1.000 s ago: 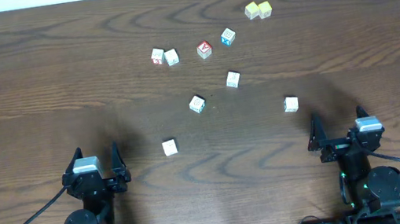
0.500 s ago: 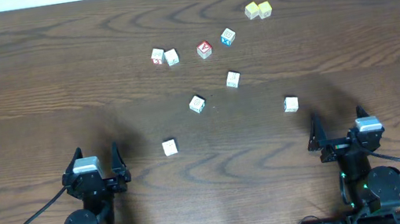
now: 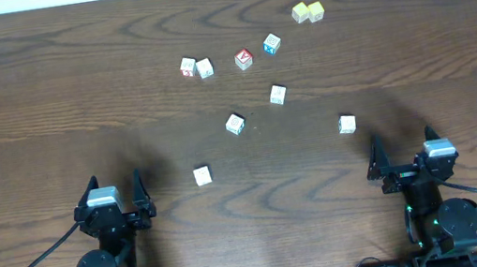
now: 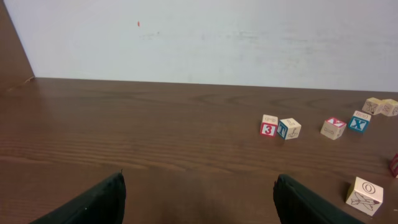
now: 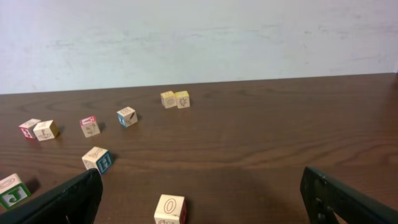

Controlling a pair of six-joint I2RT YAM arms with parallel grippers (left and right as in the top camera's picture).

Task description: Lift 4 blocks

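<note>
Along the bottom edge, left gripper [image 3: 115,186] and right gripper [image 3: 403,149] are held spread wide and empty, readied for picking. Mid-frame, four blocks [image 3: 235,123] are seen scattered, untouched, spaced for single grabs.

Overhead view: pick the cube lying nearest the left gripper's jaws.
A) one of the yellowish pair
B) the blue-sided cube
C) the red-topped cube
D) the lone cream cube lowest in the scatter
D: the cream cube lies just right of the left gripper, whose jaws stand open; every other cube lies farther up the table.
</note>
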